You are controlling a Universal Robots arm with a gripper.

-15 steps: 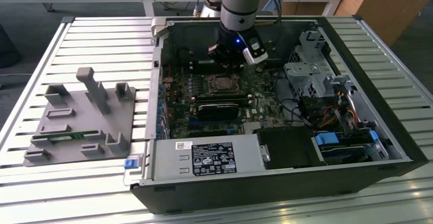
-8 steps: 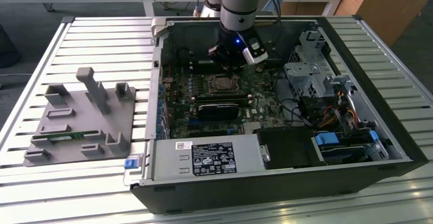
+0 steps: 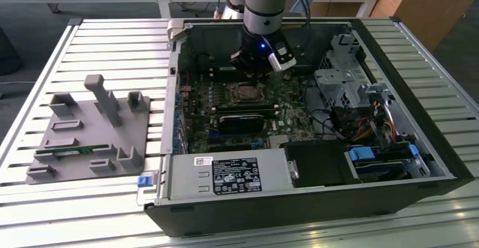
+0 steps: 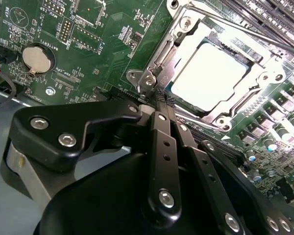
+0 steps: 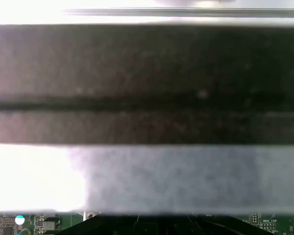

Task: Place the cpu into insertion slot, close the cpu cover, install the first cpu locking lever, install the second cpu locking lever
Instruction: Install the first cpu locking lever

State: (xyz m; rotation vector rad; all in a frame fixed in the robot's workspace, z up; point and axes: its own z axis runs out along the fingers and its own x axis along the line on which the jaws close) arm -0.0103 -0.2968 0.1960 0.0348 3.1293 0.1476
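Note:
The cpu point(image 4: 214, 74) lies flat in the insertion slot point(image 4: 172, 93), its pale metal top showing through the window of the cpu cover point(image 4: 186, 36), which lies down over it. In the exterior view the insertion slot point(image 3: 243, 92) sits in the middle of the green board, with my gripper point(image 3: 257, 64) just behind it. In the second wrist view my gripper point(image 4: 159, 97) is shut, its black fingertips pressed together beside the socket's silver corner bracket point(image 4: 147, 81). A thin metal lever rod point(image 4: 245, 27) runs along the far side of the cover.
The open computer case point(image 3: 441, 147) walls in the board. A black graphics card point(image 3: 241, 122) lies in front of the socket, a power supply point(image 3: 228, 175) nearer still, a drive cage point(image 3: 340, 82) on the exterior view's right. A grey fixture point(image 3: 90, 130) stands outside. A coin battery point(image 4: 37, 58) sits close by.

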